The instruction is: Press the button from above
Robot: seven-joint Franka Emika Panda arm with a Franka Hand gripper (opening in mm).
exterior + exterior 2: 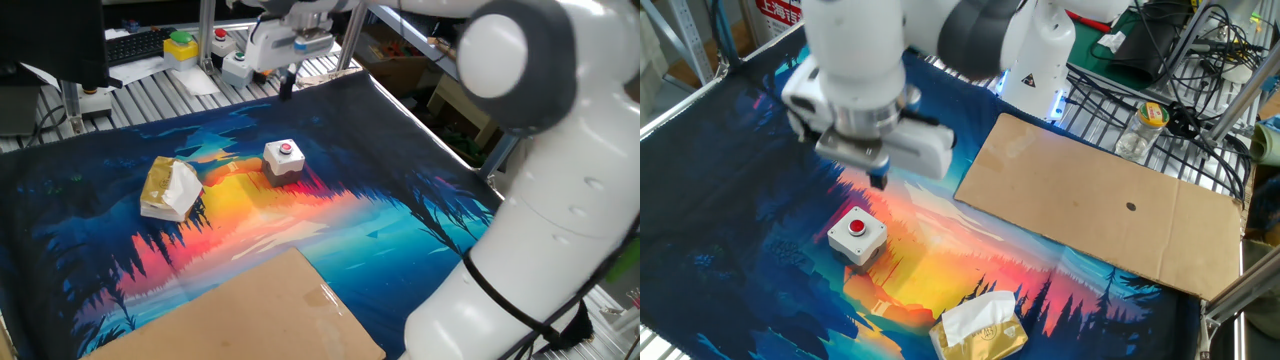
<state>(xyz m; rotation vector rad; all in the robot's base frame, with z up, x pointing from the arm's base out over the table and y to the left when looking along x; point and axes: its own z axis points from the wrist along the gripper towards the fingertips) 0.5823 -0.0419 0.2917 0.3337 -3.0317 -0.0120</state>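
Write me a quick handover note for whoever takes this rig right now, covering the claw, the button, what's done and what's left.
Claw: in the air above the mat, holding nothing, off to one side of the button and not over it. Its fingers are shut.
Button: red cap on its white box, sitting upright on the colourful mat, untouched.
Nearby: a tan-and-white wrapped lump on the mat, apart from the button; a cardboard sheet along the mat's edge.
Done: nothing pressed yet.
Left: centre the claw over the red cap, come straight down, press, then lift clear.
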